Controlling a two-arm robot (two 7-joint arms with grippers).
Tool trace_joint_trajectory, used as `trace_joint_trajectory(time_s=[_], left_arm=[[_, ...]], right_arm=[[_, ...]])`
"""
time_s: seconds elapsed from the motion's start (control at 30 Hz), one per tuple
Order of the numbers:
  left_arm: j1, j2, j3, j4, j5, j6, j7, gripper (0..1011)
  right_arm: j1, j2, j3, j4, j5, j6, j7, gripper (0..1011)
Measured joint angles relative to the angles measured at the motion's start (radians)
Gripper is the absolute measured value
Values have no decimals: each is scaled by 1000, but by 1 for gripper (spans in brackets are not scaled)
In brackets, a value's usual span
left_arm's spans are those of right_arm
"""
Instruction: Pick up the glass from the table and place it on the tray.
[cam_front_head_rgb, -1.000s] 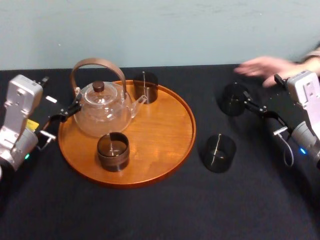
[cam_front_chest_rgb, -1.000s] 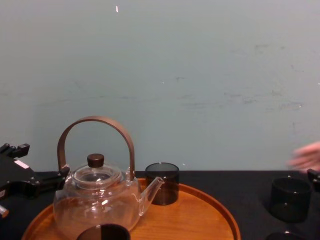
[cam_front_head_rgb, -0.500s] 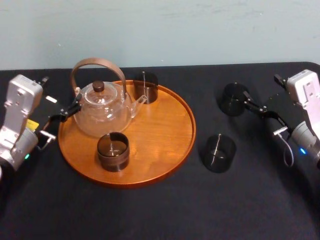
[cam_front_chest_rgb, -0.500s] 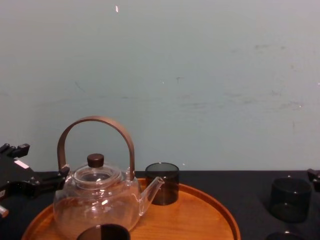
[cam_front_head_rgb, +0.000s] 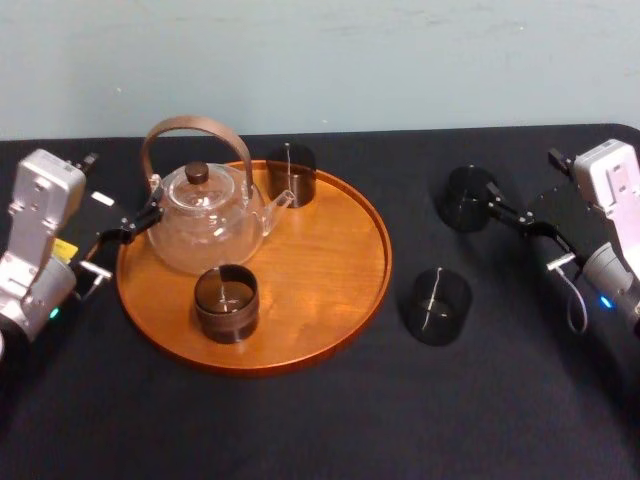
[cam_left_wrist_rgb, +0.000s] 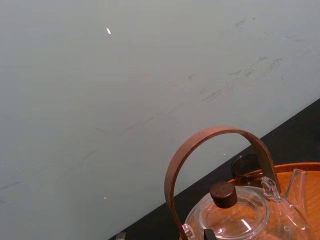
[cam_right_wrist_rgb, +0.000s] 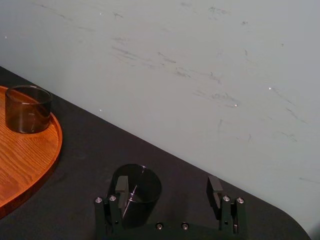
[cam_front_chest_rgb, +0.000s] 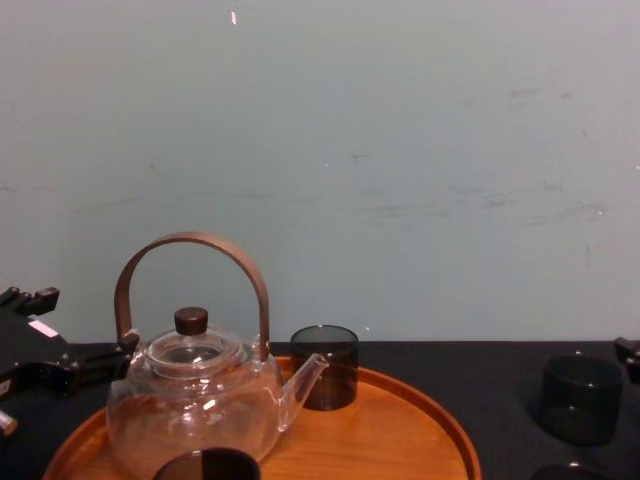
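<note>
A flat table (cam_front_head_rgb: 300, 420) under plain black matte cloth carries a large round orange-brown wooden tray (cam_front_head_rgb: 330, 300) with a low raised rim, set toward the robot's left, with a pale blue-green wall (cam_front_head_rgb: 400, 60) behind. On the tray stands a clear glass teapot (cam_front_head_rgb: 205, 225) with an arched brown handle and a dark knob on its lid. Its spout points toward the rear tumbler (cam_front_head_rgb: 291, 175), a short cylinder of dark smoked glass at the tray's far edge. The front tumbler (cam_front_head_rgb: 226, 303), of the same kind, sits at the tray's near side, just before the teapot. Two more such cups stand upright on the bare cloth to the right of the tray. The near glass (cam_front_head_rgb: 441, 306) is close beside the tray's right rim but apart from it, and the far glass (cam_front_head_rgb: 467, 198) is farther back and well apart from the tray. The right gripper (cam_front_head_rgb: 497, 203) is low over the table just to the right of the far glass. In the right wrist view its fingers (cam_right_wrist_rgb: 121, 186) stand wide apart and hold nothing, and the far glass (cam_right_wrist_rgb: 135, 195) lies just ahead of them, toward one finger rather than centred. The left gripper (cam_front_head_rgb: 148, 216) rests by the tray's left rim, close to the teapot's side. At the edge of the left wrist view its tips seem to stand apart, gripping nothing.
</note>
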Motion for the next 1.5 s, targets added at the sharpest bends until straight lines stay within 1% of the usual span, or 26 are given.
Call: trace_joint_trajectory(time_s=[0.57,0.73,0.87,0.93,0.97,1.07,1.17,1.2,1.37,1.5], left_arm=[[0,0,0,0,0,0,0,1010],[0,0,0,0,0,0,0,1010],[0,0,0,0,0,0,0,1010],[0,0,0,0,0,0,0,1009],[0,0,0,0,0,0,0,1009],[0,0,0,0,0,0,0,1009],[0,0,0,0,0,0,0,1009],[0,0,0,0,0,0,0,1009],[0,0,0,0,0,0,0,1009],[0,0,0,0,0,0,0,1009]], right_arm=[[0,0,0,0,0,0,0,1002],[-8,-2,19,0,20,7,34,1002],[-28,2,35,-18,27,7,47,1002],[-50,8,43,-44,25,11,48,1002],[-50,8,43,-44,25,11,48,1002],[-84,21,56,-90,22,15,55,1002],[-105,30,63,-120,18,19,58,1002],[-121,36,67,-140,16,21,61,1002],[-167,54,82,-196,12,28,68,1002],[-223,74,102,-252,16,35,79,1002]])
